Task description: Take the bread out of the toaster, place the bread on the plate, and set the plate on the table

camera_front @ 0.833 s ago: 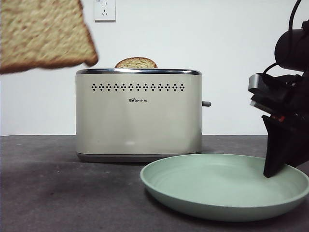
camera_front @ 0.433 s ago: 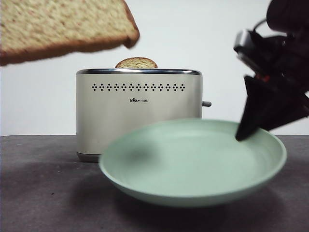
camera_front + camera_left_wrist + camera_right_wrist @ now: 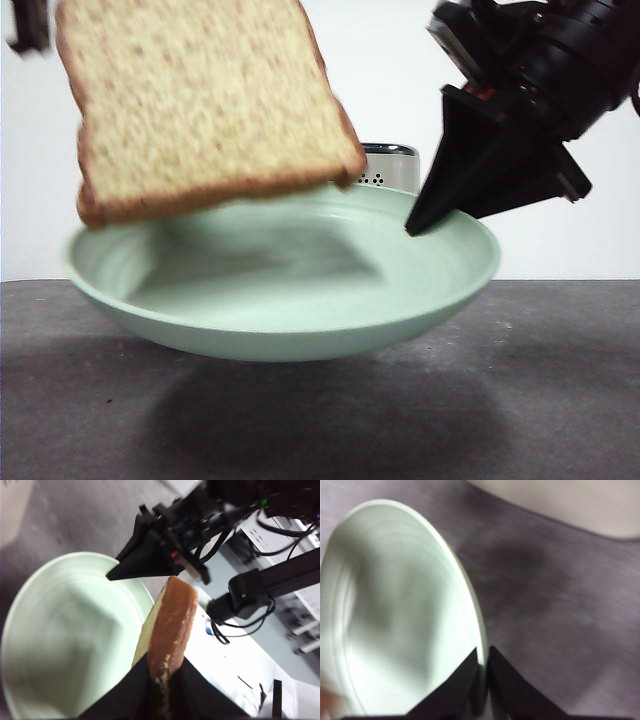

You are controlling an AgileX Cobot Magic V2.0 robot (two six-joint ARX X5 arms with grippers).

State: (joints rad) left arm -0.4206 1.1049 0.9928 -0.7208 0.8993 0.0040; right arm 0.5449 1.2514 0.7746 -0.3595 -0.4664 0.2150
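Bread and plate, both held above the table.
Front: bread [image 3: 205, 110] over plate [image 3: 290, 290]; toaster [image 3: 392, 165] behind; table [image 3: 560, 400] below.
Left wrist: left gripper [image 3: 162, 677] clenching the crust.
Right wrist: right gripper [image 3: 482, 672] pinching the rim.

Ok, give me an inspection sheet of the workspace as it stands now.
Surface: dark grey table, shadow under the raised plate.
Bread: in the air above the plate, not touching it.
Plate: pale green, lifted off the table.
Toaster: only a corner shows behind the plate.
Clutter: nothing seen.
Left gripper: shut on the bread's crust edge.
Right gripper: shut on the plate's rim.
Cables: black leads by the other arm.
Surroundings: plain white wall.
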